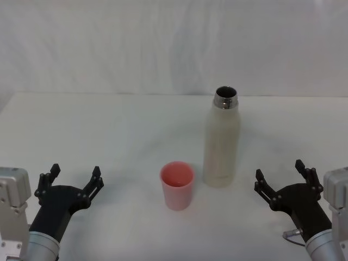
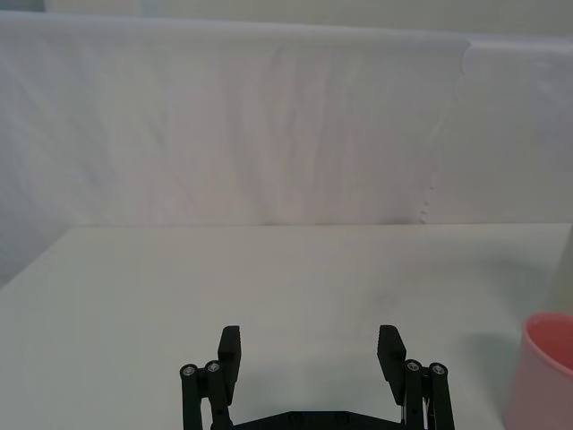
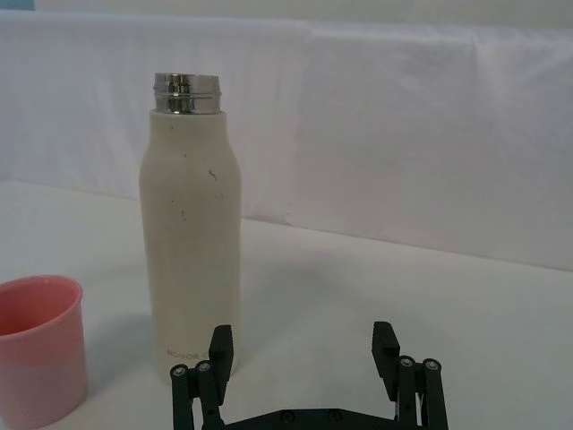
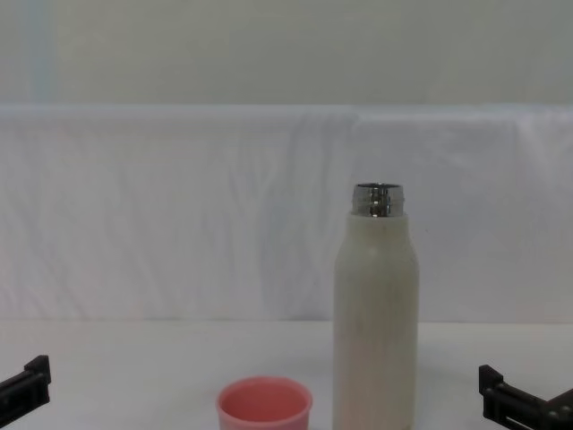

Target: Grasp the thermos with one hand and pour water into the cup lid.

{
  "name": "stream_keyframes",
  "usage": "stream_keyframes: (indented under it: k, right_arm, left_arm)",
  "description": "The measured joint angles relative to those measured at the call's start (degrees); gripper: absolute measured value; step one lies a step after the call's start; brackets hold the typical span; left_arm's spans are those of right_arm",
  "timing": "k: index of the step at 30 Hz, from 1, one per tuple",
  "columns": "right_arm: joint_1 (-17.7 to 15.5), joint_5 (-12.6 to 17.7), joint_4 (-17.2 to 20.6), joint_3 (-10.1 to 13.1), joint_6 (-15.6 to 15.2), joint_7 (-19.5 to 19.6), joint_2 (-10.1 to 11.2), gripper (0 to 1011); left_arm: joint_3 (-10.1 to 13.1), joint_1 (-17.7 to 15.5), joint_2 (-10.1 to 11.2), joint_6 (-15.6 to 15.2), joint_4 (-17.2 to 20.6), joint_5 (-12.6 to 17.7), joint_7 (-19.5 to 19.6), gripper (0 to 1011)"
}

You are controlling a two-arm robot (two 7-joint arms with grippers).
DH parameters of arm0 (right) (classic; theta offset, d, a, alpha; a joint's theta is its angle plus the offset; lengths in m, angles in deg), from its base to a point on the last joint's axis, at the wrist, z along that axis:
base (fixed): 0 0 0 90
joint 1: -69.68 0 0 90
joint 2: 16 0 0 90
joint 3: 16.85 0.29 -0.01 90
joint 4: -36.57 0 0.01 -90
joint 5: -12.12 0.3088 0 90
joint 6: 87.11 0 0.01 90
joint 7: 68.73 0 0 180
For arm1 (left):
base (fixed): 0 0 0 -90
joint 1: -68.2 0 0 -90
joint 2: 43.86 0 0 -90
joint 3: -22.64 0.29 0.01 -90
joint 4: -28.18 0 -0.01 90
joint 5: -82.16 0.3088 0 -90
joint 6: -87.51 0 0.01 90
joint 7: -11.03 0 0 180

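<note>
The cream-white thermos (image 1: pixel 222 140) stands upright near the table's middle, its steel neck uncapped; it also rises in the chest view (image 4: pixel 376 313) and the right wrist view (image 3: pixel 192 224). The pink cup lid (image 1: pixel 176 185) sits upright just left of it and slightly nearer me, mouth up (image 3: pixel 36 349) (image 4: pixel 264 405) (image 2: pixel 542 372). My right gripper (image 1: pixel 280 179) hovers open to the right of the thermos, nothing between its fingers (image 3: pixel 304 351). My left gripper (image 1: pixel 74 178) is open at the near left, apart from the cup lid (image 2: pixel 311 351).
The white table (image 1: pixel 109 125) has free surface all around the two objects. A white cloth backdrop (image 4: pixel 179 206) hangs behind the table's far edge.
</note>
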State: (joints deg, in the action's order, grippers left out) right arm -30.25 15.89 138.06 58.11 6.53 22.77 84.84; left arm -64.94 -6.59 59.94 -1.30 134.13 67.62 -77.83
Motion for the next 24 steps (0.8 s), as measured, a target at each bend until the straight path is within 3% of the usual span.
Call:
stream_keyframes:
  k: [24]
  right_arm:
    - [0.00, 0.00, 0.00, 0.00, 0.00, 0.00, 0.00, 1001]
  left_arm:
    - [0.00, 0.00, 0.00, 0.00, 0.00, 0.00, 0.00, 1001]
